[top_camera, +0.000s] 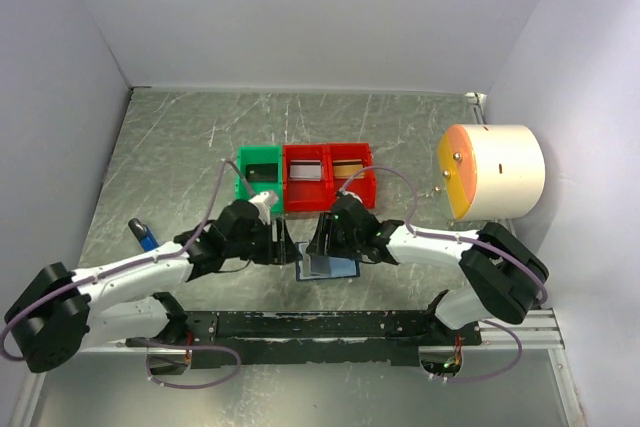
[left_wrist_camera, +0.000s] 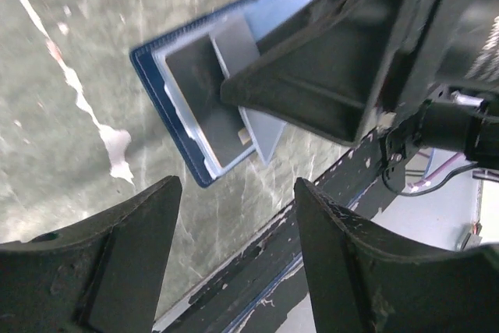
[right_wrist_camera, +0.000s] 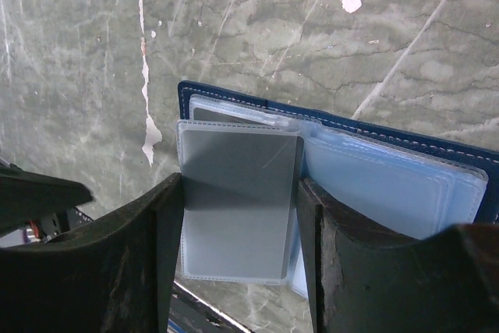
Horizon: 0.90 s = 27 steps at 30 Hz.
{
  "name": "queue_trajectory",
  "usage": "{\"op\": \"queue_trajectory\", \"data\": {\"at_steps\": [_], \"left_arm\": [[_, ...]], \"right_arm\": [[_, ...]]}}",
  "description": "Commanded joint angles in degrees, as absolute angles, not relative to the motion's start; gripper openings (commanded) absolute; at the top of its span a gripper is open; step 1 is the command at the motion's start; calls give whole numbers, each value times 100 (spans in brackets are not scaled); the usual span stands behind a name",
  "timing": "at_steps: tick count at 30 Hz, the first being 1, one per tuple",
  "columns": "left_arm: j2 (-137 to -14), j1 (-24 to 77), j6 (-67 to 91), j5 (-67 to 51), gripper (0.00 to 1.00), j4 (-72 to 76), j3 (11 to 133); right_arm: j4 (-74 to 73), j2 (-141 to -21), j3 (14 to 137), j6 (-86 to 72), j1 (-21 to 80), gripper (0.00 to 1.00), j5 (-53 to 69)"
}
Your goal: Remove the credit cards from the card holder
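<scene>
The navy card holder (top_camera: 330,269) lies open on the table between both arms. Its clear pockets (right_wrist_camera: 390,181) fan out over the blue cover (left_wrist_camera: 150,64). One pocket stands up with a grey credit card (right_wrist_camera: 238,161) inside it, and my right gripper (right_wrist_camera: 239,185) is shut on that pocket's two side edges. In the left wrist view the same grey card (left_wrist_camera: 195,76) shows under the right gripper's finger (left_wrist_camera: 312,76). My left gripper (left_wrist_camera: 238,185) hangs open just beside the holder, over the table, with nothing between its fingers.
A green bin (top_camera: 259,175) and two joined red bins (top_camera: 330,175) stand behind the holder, each with a card lying in it. A white cylinder with an orange face (top_camera: 490,172) sits at the right. A small blue tag (top_camera: 143,234) lies left. A black rail (top_camera: 320,325) runs along the near edge.
</scene>
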<state>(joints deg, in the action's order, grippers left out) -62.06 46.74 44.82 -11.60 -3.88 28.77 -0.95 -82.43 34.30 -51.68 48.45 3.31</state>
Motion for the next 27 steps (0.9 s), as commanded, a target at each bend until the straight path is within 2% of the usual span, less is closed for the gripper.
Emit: {"op": "queue_trajectory", "data": {"at_steps": [1, 14, 24, 27], "left_arm": [[-6475, 5188, 5094, -530, 71, 495, 2658], [-7629, 5737, 5636, -400, 64, 1896, 2527], [-8232, 5904, 5818, -240, 46, 2291, 2718], [-8327, 5913, 5832, -283, 38, 2351, 2775]], "right_arm": [[-248, -8380, 3313, -5193, 4800, 46, 278], [-293, -8311, 3224, -5261, 4805, 47, 312], [-303, -8315, 3175, -5205, 4805, 47, 318], [-316, -8302, 3164, -5202, 4800, 47, 305]]}}
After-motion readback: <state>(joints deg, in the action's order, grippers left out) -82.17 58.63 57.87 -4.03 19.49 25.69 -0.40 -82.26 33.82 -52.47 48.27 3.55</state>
